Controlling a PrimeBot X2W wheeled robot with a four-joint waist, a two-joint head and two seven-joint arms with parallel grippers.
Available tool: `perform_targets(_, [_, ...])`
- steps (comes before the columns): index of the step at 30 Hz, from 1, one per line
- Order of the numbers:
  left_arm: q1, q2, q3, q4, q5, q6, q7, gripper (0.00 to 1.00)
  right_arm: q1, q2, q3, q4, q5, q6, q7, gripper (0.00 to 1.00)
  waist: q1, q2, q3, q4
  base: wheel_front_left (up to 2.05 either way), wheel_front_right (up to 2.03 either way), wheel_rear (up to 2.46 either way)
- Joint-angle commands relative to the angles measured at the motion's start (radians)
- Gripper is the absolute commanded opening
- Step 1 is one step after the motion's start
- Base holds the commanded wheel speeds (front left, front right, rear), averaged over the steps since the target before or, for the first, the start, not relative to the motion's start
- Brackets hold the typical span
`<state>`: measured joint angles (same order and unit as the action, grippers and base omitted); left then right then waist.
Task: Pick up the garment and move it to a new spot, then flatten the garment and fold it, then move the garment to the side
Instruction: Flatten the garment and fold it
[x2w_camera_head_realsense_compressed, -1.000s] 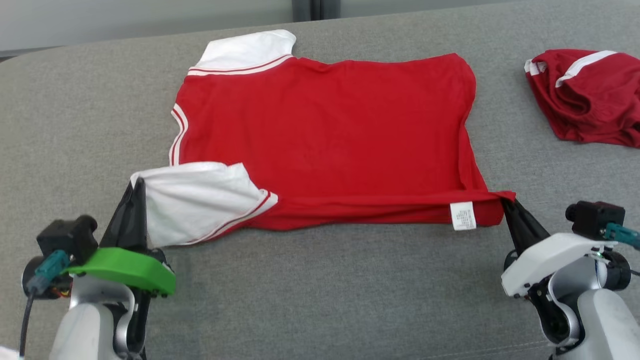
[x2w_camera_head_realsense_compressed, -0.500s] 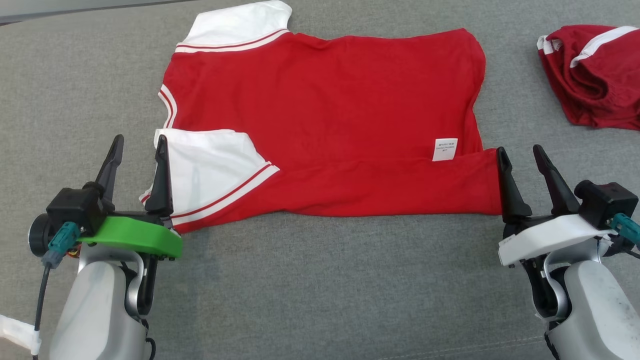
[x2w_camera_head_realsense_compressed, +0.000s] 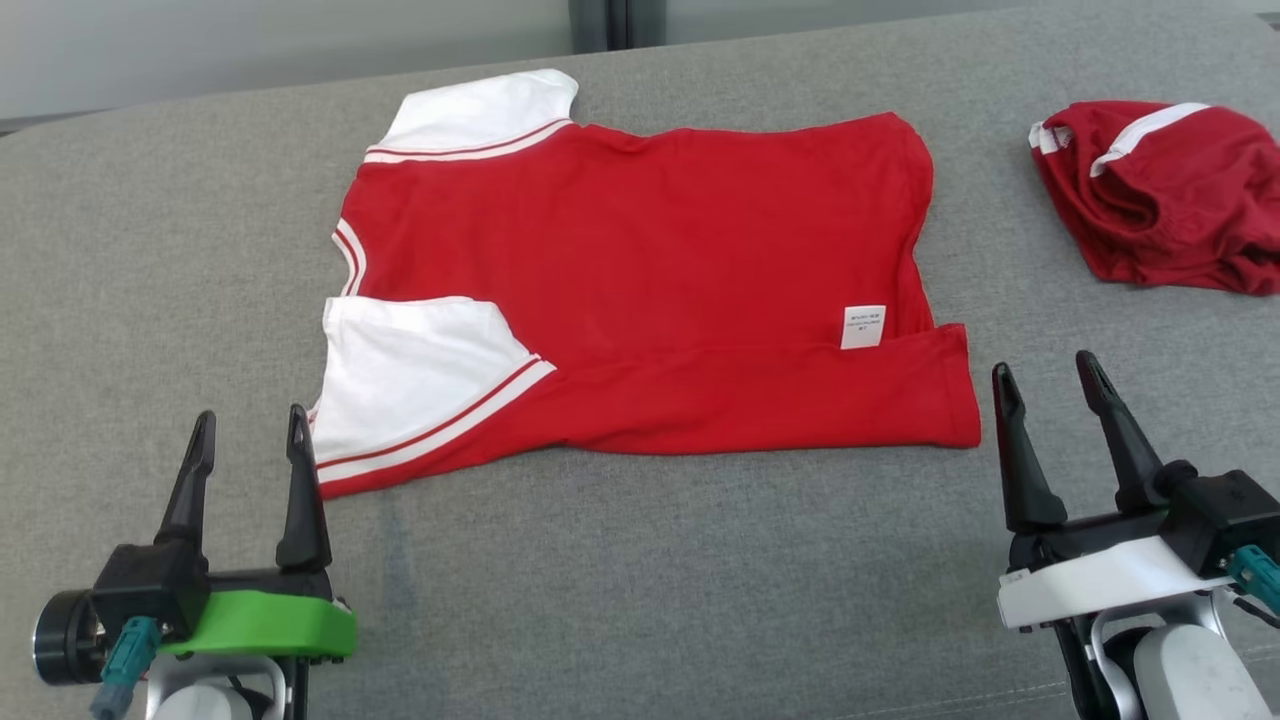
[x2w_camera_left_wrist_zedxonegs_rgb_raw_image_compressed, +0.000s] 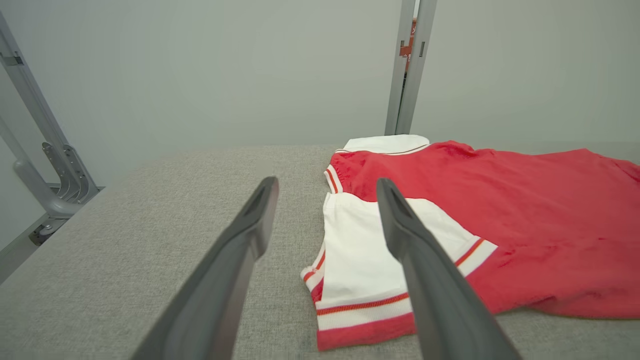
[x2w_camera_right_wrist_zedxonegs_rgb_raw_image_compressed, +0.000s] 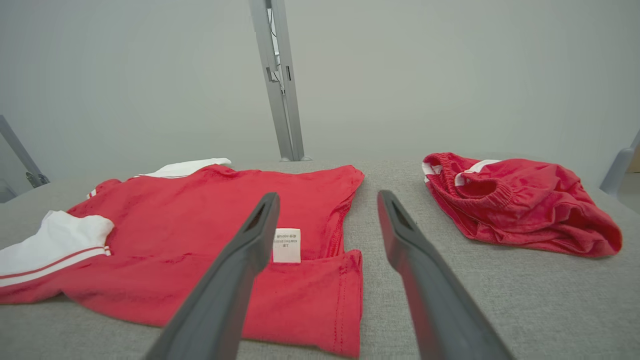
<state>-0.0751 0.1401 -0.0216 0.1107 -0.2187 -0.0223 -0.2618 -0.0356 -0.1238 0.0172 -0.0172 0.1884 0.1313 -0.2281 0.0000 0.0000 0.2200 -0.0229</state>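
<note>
The garment (x2w_camera_head_realsense_compressed: 640, 270) is a red shirt with white sleeves, spread on the grey padded surface with its near long edge folded up over the body, a white label showing on the fold. My left gripper (x2w_camera_head_realsense_compressed: 248, 433) stands open just off the near white sleeve (x2w_camera_head_realsense_compressed: 410, 370), holding nothing. Off the shirt's near right corner, my right gripper (x2w_camera_head_realsense_compressed: 1045, 380) is open and empty too. The shirt (x2w_camera_left_wrist_zedxonegs_rgb_raw_image_compressed: 525, 220) lies right of the left fingers (x2w_camera_left_wrist_zedxonegs_rgb_raw_image_compressed: 250, 235) in the left wrist view. The shirt (x2w_camera_right_wrist_zedxonegs_rgb_raw_image_compressed: 200, 225) and its label appear past the right fingers (x2w_camera_right_wrist_zedxonegs_rgb_raw_image_compressed: 400, 235).
A second red garment with white stripes (x2w_camera_head_realsense_compressed: 1160, 190) lies bunched at the far right, also seen as a red bundle (x2w_camera_right_wrist_zedxonegs_rgb_raw_image_compressed: 520, 205). The grey surface (x2w_camera_head_realsense_compressed: 650, 580) has bare room in front of the shirt. A metal post (x2w_camera_right_wrist_zedxonegs_rgb_raw_image_compressed: 280, 80) stands behind.
Both grippers let go of the shirt's near edge, opened, and drew back toward me. The near edge now lies folded over the body. The camera view shifted too.
</note>
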Motion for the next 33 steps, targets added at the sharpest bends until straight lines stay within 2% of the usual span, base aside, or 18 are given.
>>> perform_targets(1, [0.022, 0.001, 0.004, -0.014, 0.006, 0.007, 0.003, 1.00, 0.017, 0.006, 0.001, -0.019, -0.006, -0.001, 0.009, 1.00, 0.0000, 0.0000, -0.017, -0.003, 0.00, 0.00, 0.00])
perform_targets(10, [0.049, 0.004, -0.004, -0.051, -0.011, 0.012, 0.035, 1.00, 0.044, 0.019, 0.005, -0.064, -0.003, -0.001, 0.039, 1.00, 0.0000, 0.0000, -0.023, 0.001, 0.00, 0.00, 0.00])
perform_targets(14, [0.016, 0.005, -0.019, -0.024, -0.029, -0.005, 0.076, 1.00, 0.037, 0.010, 0.000, -0.035, 0.004, -0.001, 0.052, 1.00, 0.0000, 0.0000, -0.004, 0.001, 0.00, 0.00, 0.00])
perform_targets(19, [-0.032, 0.005, -0.030, 0.103, -0.075, -0.041, 0.132, 1.00, 0.002, -0.002, 0.002, 0.080, 0.021, -0.001, 0.062, 1.00, 0.0000, 0.0000, 0.046, 0.009, 0.00, 0.00, 0.00])
perform_targets(24, [-0.083, 0.009, -0.022, 0.246, -0.117, -0.056, 0.147, 1.00, -0.069, -0.014, 0.033, 0.231, 0.042, -0.001, 0.048, 1.00, 0.0000, 0.0000, 0.086, 0.009, 0.00, 0.00, 0.00])
perform_targets(33, [-0.177, 0.012, -0.042, 0.381, -0.160, -0.081, 0.179, 1.00, -0.229, -0.030, 0.082, 0.488, 0.107, -0.001, 0.015, 1.00, 0.0000, 0.0000, 0.120, 0.025, 0.00, 0.00, 0.00])
